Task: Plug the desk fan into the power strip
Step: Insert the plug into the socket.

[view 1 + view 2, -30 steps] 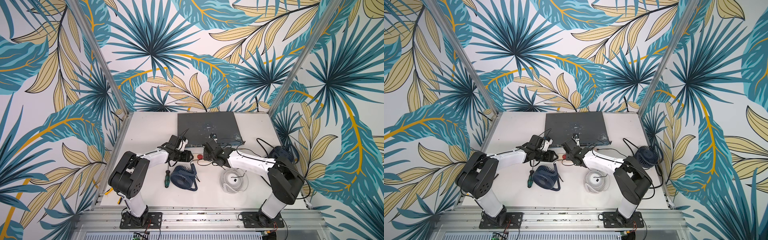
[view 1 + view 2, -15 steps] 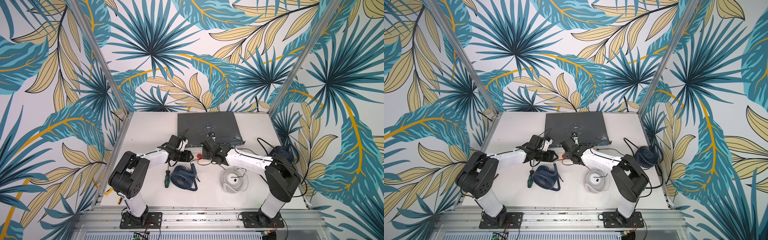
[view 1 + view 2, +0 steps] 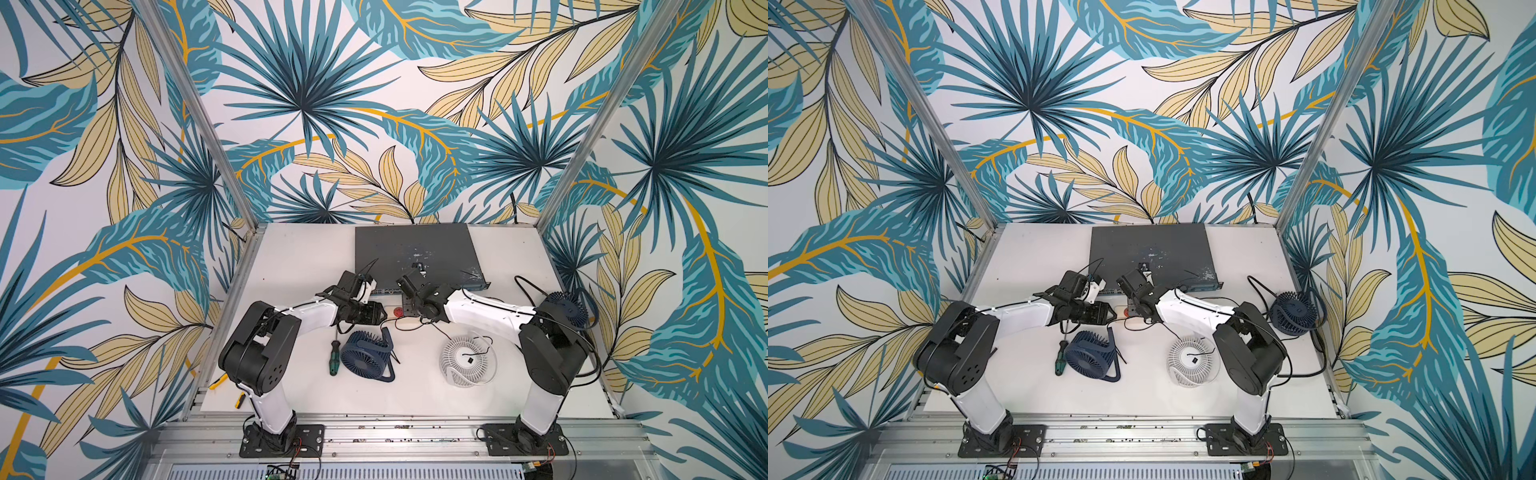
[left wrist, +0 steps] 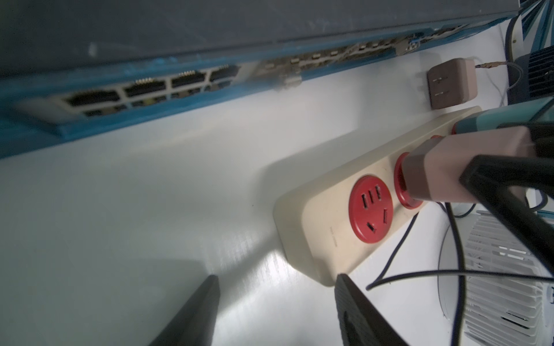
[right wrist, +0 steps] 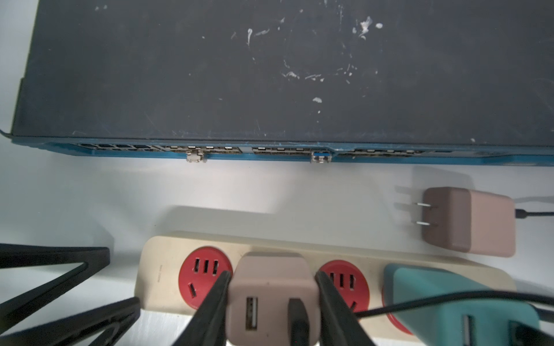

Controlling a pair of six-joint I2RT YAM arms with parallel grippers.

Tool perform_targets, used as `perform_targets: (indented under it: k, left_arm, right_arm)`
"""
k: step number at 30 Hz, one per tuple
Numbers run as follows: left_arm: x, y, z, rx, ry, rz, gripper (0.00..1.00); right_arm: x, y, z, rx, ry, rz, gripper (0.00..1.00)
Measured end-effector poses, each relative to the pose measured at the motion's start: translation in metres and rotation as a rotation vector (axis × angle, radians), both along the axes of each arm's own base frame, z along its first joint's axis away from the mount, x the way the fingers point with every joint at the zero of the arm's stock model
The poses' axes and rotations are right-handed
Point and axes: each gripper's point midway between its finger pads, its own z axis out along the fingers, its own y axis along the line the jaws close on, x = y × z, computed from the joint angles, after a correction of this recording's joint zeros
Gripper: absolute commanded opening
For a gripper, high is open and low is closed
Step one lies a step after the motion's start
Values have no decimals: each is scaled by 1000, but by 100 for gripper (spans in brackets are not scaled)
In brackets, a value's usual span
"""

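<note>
Right claw point(image 5: 271, 278) clamps adapter point(image 5: 269, 302), apparently seated in strip point(image 5: 159, 269), which lies beside switch point(image 5: 269, 75). Left claw point(image 4: 277, 278) gapes empty at strip's end. Remaining: release.

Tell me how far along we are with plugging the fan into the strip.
Looks done: a pink adapter sits in the power strip. In hand: the right gripper clamps the pink adapter standing in a socket between two free ones; I can't confirm full seating. The left gripper is open at the strip's end. Remaining: release and retreat; a loose adapter lies unplugged beside the strip.
</note>
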Motion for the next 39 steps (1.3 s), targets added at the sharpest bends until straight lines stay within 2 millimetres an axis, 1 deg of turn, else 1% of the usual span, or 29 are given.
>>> perform_targets:
  k: [10, 16, 18, 24, 31, 39]
  left_arm:
    - [0, 0, 0, 0, 0, 0, 65]
    - [0, -1, 0, -4, 2, -2, 65]
    - [0, 0, 0, -4, 2, -2, 65]
    - [0, 0, 0, -3, 2, -1, 65]
    - [0, 0, 0, -3, 2, -1, 65]
    - [0, 0, 0, -3, 2, 1, 64]
  right_arm:
    - [-7, -2, -10, 13, -36, -13, 0]
    - [5, 3, -15, 10, -96, -38, 0]
    - [6, 6, -16, 24, -120, -41, 0]
    - [-2, 6, -18, 41, -187, -60, 0]
    - [-4, 6, -18, 41, -221, -77, 0]
    - [-18, 6, -20, -5, -251, -83, 0]
